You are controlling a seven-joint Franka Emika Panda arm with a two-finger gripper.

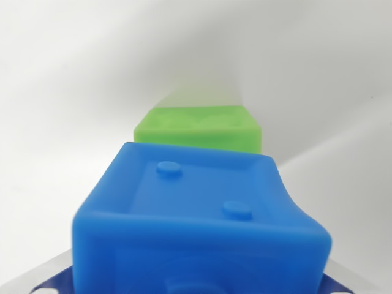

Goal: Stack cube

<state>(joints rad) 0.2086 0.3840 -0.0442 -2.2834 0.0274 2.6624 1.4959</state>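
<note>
Plain white surface (73, 92), nothing else on it. Gripper fingers mostly out of view — can't tell how wide they stand or whether they clamp the blue cube (199, 226) filling the foreground. Green cube (199, 128) sits just beyond. Likely carry step — next: centre blue over green, lower squarely.
</note>
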